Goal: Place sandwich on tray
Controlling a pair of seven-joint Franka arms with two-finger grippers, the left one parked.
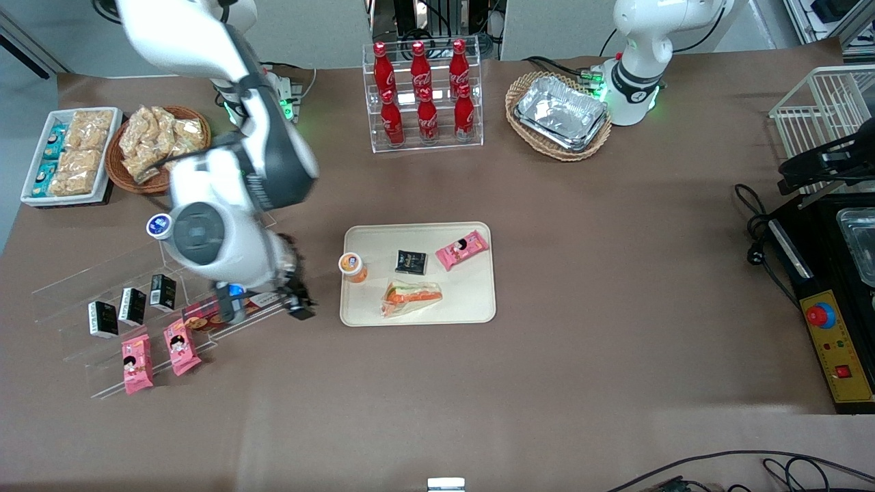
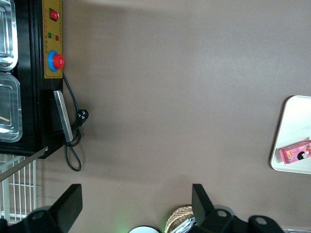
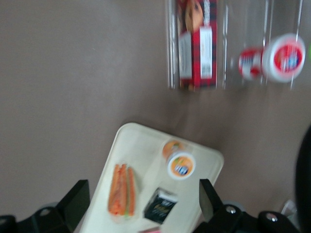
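Note:
The sandwich (image 1: 411, 298), a wrapped wedge with orange and green filling, lies on the cream tray (image 1: 482, 301) near the edge closest to the front camera. It also shows in the right wrist view (image 3: 122, 190) on the tray (image 3: 126, 145). My gripper (image 1: 263, 309) is open and empty, raised above the table between the tray and the clear display steps, apart from the sandwich. In the right wrist view its fingers (image 3: 75, 199) stand wide, with the sandwich and a black packet (image 3: 161, 205) between them, far below.
On the tray also lie an orange-lidded cup (image 1: 353, 266), a black packet (image 1: 410, 262) and a pink snack packet (image 1: 462, 249). Clear steps (image 1: 82, 321) hold black and pink packets and a red box (image 3: 197, 43). A cola rack (image 1: 424, 96) and foil-tray basket (image 1: 559, 113) stand farther from the front camera.

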